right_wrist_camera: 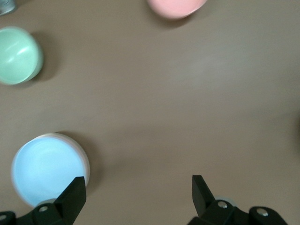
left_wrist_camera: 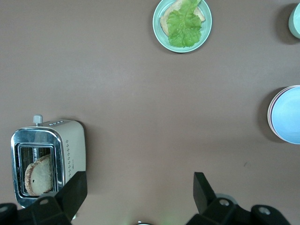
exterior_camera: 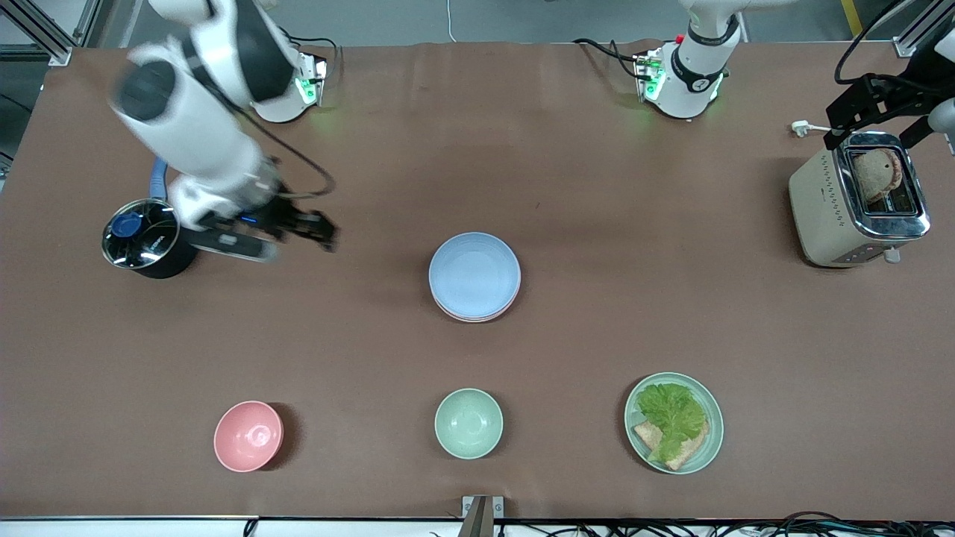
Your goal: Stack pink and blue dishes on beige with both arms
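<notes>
Sitting mid-table, blue plate tops stack, pink plate rim showing beneath, right gripper toward its arm's end, fingers spread, empty, left gripper near toaster, spread, empty.

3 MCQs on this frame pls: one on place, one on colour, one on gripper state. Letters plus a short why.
1. Where does the plate stack lie?
A. Beside the toaster
B. Mid-table, farther from the front camera than the mint-green bowl
C. On the mint-green plate

2. Which colour is the top plate of the stack?
A. Beige
B. Pink
C. Blue

3. How does the right gripper stand?
A. Open, holding nothing
B. Shut on the pink bowl
C. Shut on the blue plate

Answers:
1 B: the stack sits higher in the front view than the mint-green bowl, apart from the toaster.
2 C: the blue plate faces up, with a pink rim edging out beneath it.
3 A: the right wrist view shows its fingers spread over bare table.
</notes>
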### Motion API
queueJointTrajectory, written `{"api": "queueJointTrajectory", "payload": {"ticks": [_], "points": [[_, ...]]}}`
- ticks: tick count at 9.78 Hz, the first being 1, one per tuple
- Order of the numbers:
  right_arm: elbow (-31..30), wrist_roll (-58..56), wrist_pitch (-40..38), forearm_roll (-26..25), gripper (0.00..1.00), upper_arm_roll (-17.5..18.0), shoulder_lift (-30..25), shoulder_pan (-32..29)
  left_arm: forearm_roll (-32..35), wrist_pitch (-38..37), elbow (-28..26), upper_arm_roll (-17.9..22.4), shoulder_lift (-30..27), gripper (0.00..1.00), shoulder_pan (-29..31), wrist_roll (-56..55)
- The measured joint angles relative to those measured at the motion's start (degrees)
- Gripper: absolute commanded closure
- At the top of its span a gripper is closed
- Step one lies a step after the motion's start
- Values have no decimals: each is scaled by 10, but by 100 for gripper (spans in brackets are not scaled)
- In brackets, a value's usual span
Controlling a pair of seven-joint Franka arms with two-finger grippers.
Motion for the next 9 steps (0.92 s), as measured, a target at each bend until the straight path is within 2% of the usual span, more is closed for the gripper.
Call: {"api": "queueJointTrajectory", "payload": {"ticks": [3, 4, 6, 9], "points": [[116, -190, -145, -18, 0, -125, -6, -11, 0, 0, -15, 1, -11, 0, 1, 19], [149, -220, -185, -18, 0, -152, -6, -12, 0, 0, -18, 1, -11, 0, 1, 19], [194, -229, -240, -18, 0, -166, -10, -12, 0, 0, -24, 1, -9, 0, 1, 19], [202, -229, -243, -17, 0, -164, -11, -10, 0, 0, -26, 0, 11, 0, -1, 19]]}}
